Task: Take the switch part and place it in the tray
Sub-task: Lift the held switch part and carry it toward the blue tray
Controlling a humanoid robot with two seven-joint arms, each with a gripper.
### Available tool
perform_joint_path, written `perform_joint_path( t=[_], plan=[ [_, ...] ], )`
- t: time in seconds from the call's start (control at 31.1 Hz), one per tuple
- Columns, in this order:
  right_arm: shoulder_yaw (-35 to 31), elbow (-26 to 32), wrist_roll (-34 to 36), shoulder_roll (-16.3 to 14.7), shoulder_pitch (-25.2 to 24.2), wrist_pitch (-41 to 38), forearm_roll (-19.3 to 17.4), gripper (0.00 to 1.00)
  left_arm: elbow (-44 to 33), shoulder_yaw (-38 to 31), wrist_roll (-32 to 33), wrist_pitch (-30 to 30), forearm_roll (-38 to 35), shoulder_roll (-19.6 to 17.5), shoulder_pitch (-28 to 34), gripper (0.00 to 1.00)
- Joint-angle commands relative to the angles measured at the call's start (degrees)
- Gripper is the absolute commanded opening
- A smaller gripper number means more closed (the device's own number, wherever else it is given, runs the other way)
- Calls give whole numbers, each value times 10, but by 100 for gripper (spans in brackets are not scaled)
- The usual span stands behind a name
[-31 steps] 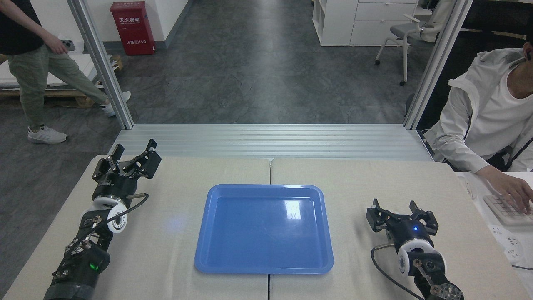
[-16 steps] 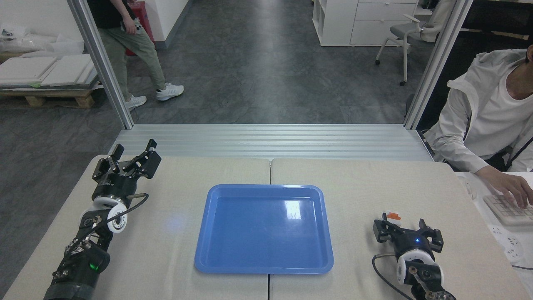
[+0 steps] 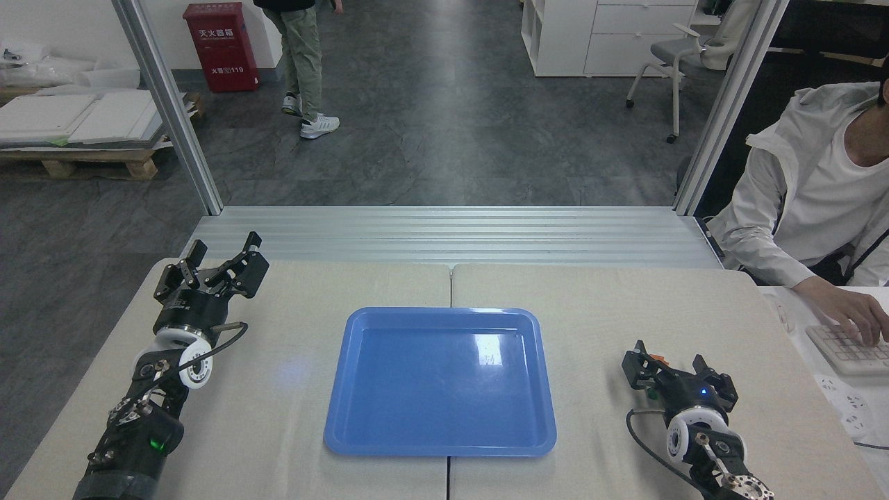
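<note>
While open, right gripper (image 3: 672,367) is above switch part (image 3: 655,360) beside tray (image 3: 440,450).

grey floor (image 3: 430,104), red cabinet (image 3: 221,46), white drawers (image 3: 590,35)

blue tray (image 3: 440,382), right gripper (image 3: 672,368) over switch part (image 3: 655,360)

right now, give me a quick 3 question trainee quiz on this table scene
1. True or false: the large glossy blue plastic tray holds nothing.
2. Which hand has the small orange-and-white switch part beneath its fingers? A) left hand B) right hand
3. On which side of the tray does the switch part sit?

Key:
1. True.
2. B. Only a bit of orange and a green speck show there, and the open hand is not gripping it.
3. The robot's right, on the beige table.
</note>
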State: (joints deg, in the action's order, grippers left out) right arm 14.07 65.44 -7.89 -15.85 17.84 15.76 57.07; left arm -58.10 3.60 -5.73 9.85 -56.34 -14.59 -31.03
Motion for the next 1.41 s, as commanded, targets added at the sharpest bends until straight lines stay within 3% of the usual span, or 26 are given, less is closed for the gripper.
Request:
perform_joint_path(
  t=[0.0,0.19,0.29,0.35,0.42,0.51,0.64,0.8,0.9,1.09,1.22,1.38],
  plan=[
    [17,-9,2,2,3,-9,-8,97,0,0,0,0,0,0,0,100],
    [42,-25,2,2,5,-9,-8,93,0,0,0,0,0,0,0,100],
    [76,-27,2,-2,7,-4,3,70,0,0,0,0,0,0,0,100],
    [83,-28,2,-3,7,6,13,68,0,0,0,0,0,0,0,100],
    [90,-28,2,-4,6,19,16,58,0,0,0,0,0,0,0,100],
    [92,-28,2,-4,6,20,17,52,0,0,0,0,0,0,0,100],
    [92,-28,0,-5,7,20,17,51,0,0,0,0,0,0,0,100],
    [90,-27,1,-5,8,22,25,36,0,0,0,0,0,0,0,100],
    [80,-20,4,-4,10,21,23,32,0,0,0,0,0,0,0,100],
    [43,77,33,7,20,-28,17,32,0,0,0,0,0,0,0,100],
    [54,129,14,37,31,-57,25,32,0,0,0,0,0,0,0,100],
    [143,143,-51,118,57,-53,103,32,0,0,0,0,0,0,0,100]
  ],
)
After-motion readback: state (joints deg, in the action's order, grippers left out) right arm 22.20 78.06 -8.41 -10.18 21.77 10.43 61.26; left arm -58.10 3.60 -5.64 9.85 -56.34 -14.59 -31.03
